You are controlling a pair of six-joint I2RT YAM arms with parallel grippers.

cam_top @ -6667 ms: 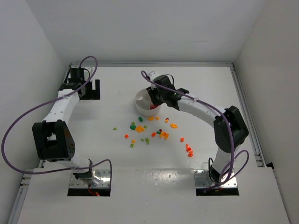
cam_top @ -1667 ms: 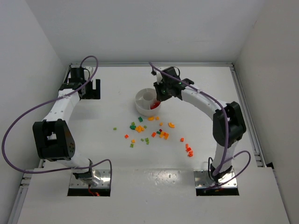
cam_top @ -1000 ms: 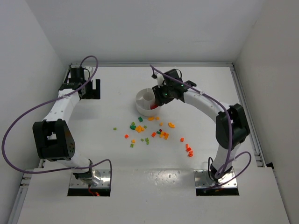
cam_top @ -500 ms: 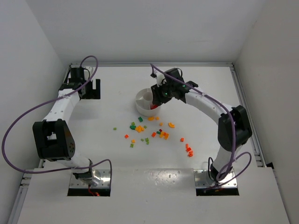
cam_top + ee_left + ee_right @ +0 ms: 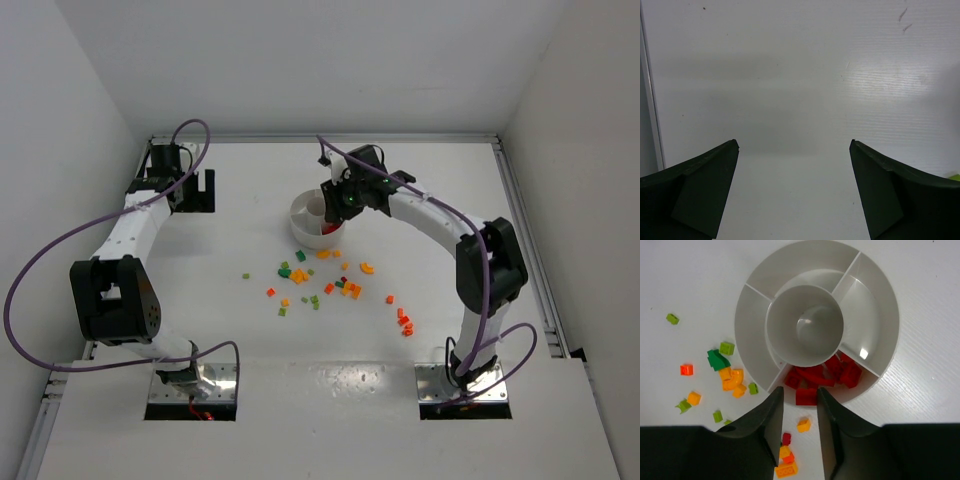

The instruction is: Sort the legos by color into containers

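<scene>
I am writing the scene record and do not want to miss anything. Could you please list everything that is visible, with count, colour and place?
dish: one, white, round with wedge sections and a central cup, far middle of the table.
legos in dish: several, red, all in one wedge; the other sections are empty.
loose legos: many, green, orange and red, scattered between the dish and the arm bases.
table: one, white.
cables: two, purple, one along each arm.
left claw: one, black, open and empty, far left of the table.
right claw: one, black, jaws partly apart above the red wedge; whether it holds a brick I cannot tell.
</scene>
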